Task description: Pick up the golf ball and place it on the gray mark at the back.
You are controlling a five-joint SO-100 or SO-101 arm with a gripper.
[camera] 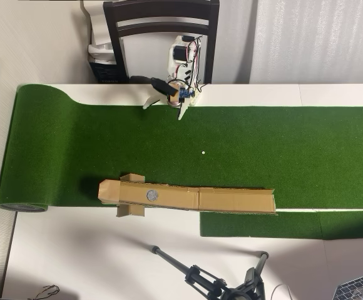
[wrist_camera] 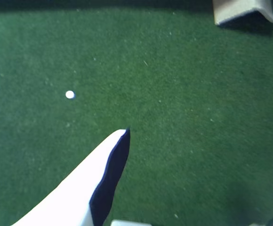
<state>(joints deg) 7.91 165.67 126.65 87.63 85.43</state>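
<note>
The gray mark (camera: 151, 195) is a small speckled circle on the brown cardboard strip (camera: 231, 200), near its left end in the overhead view. No golf ball shows in either view. My gripper (camera: 164, 111) hangs at the far edge of the green turf, under the arm's base, with its two white fingers spread apart and nothing between them. The wrist view shows one white finger (wrist_camera: 94, 179) over bare turf; the other finger just shows in the bottom right corner.
A tiny white dot (camera: 203, 152) lies on the turf (camera: 294, 144), also in the wrist view (wrist_camera: 70, 94). A cardboard corner (wrist_camera: 242, 12) shows top right in the wrist view. A dark chair (camera: 163, 25) stands behind the arm; a tripod (camera: 219, 284) stands in front.
</note>
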